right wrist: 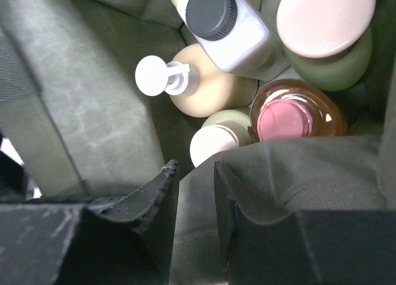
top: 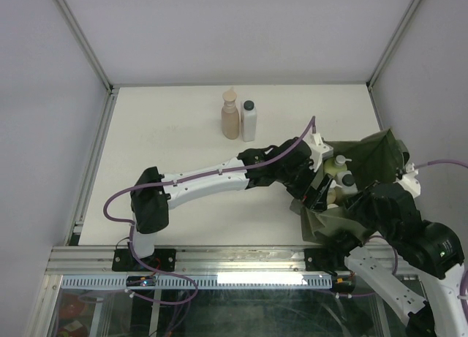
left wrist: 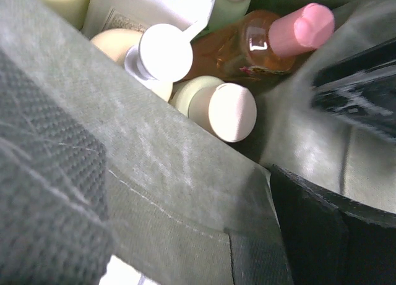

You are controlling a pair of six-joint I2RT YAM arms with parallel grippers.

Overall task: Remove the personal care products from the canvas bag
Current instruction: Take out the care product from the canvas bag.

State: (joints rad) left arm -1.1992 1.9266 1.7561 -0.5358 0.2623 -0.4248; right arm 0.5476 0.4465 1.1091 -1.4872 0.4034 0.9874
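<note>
The olive canvas bag (top: pixel 373 158) lies at the table's right side, mouth toward the arms. Inside it are personal care products: a white bottle with a black cap (right wrist: pixel 216 19), a beige pump bottle (right wrist: pixel 198 81), an orange bottle with a pink cap (right wrist: pixel 291 115), a green bottle (right wrist: pixel 337 65) and a pale one (right wrist: pixel 213 143). My left gripper (left wrist: pixel 185 235) stands open at the mouth, the bag's rim (left wrist: pixel 154 174) lying between its fingers. My right gripper (right wrist: pixel 197 180) is part shut over the bag's near side (right wrist: pixel 198 235).
A tan bottle (top: pixel 230 116) and a white bottle with a black cap (top: pixel 249 121) stand upright side by side at the back middle of the table (top: pixel 161 132). Walls close in the left, back and right sides.
</note>
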